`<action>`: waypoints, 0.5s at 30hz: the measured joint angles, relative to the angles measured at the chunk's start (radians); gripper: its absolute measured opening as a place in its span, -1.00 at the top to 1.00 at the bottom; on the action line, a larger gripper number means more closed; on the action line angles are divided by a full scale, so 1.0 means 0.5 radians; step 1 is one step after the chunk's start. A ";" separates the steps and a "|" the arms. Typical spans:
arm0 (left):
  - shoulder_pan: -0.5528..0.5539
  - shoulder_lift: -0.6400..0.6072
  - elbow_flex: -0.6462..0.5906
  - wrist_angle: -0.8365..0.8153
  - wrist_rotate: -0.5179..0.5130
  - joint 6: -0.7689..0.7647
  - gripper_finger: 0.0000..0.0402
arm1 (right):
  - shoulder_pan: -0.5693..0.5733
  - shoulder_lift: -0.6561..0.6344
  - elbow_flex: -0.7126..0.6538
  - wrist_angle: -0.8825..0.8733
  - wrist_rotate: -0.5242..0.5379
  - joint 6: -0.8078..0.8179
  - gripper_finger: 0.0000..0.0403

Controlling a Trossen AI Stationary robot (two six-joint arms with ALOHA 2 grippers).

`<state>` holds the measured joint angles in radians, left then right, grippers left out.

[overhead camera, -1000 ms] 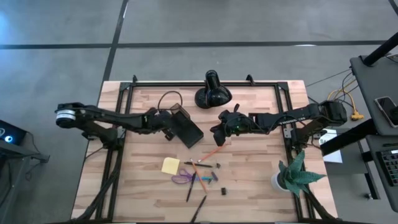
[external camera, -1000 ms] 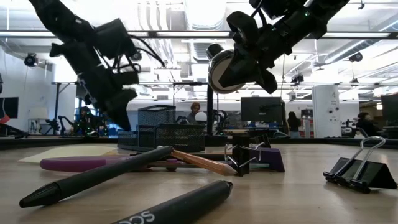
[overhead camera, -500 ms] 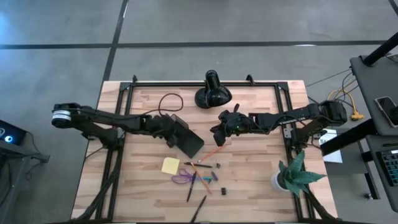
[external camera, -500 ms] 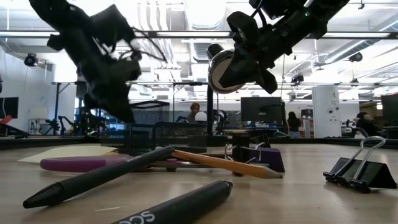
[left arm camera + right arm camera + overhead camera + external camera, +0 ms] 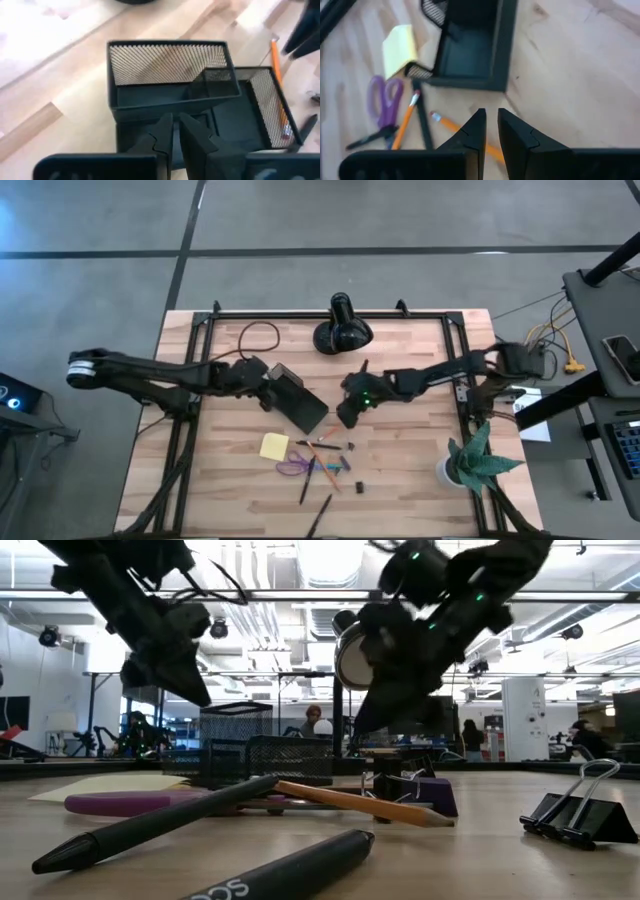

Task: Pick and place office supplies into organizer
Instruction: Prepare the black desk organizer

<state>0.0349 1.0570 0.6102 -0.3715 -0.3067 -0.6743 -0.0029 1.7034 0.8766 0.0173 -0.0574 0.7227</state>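
The black mesh organizer [image 5: 303, 405] stands on the table's middle; it also shows in the left wrist view [image 5: 170, 75] and the right wrist view [image 5: 470, 50]. My left gripper [image 5: 268, 388] is at its left end, fingers shut [image 5: 176, 130]. My right gripper [image 5: 345, 415] hovers just right of the organizer, shut and empty [image 5: 491, 120], above an orange pencil [image 5: 465, 132]. Near the organizer lie a yellow sticky-note pad [image 5: 273, 446], purple scissors [image 5: 293, 468], a second pencil [image 5: 405, 125], black pens [image 5: 305, 485] and small dark bits [image 5: 358, 487]. My left gripper's shut fingers [image 5: 162, 135] are raised above the organizer's left part, slanting down from the table's left. I cannot tell whether they touch it.
A black dome lamp [image 5: 342, 330] stands at the far edge. A green plant in a white pot [image 5: 470, 460] is at the near right. Binder clips [image 5: 585, 810] lie near the low camera.
My left gripper went toward the table's near edge, and the organizer slid that way with it; then the gripper rose and drew back a little to the left. An orange pencil slid along the table. My right gripper went down and toward the near edge, tipping downward over the pencil.
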 joint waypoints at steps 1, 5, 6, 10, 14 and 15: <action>-0.001 -0.029 0.000 -0.050 -0.046 0.001 0.93 | 0.001 0.050 0.030 0.000 -0.001 -0.002 0.79; 0.004 -0.089 -0.029 -0.200 -0.161 0.000 0.93 | 0.027 0.250 0.196 -0.002 -0.066 -0.034 0.79; 0.005 -0.095 -0.044 -0.206 -0.164 0.000 0.93 | 0.031 0.289 0.242 -0.006 -0.072 -0.035 0.79; 0.005 -0.102 -0.084 -0.196 -0.129 -0.001 0.93 | 0.051 0.384 0.389 -0.051 -0.077 -0.040 0.79; 0.005 -0.077 -0.096 -0.189 -0.122 0.008 0.93 | 0.064 0.425 0.515 -0.180 0.073 -0.029 0.79; 0.005 -0.067 -0.096 -0.177 -0.123 0.016 0.93 | 0.063 0.438 0.538 -0.261 0.163 -0.006 0.79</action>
<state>0.0372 1.0233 0.5621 -0.4598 -0.3679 -0.6665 0.0288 1.9224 1.1455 -0.1132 0.0241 0.7199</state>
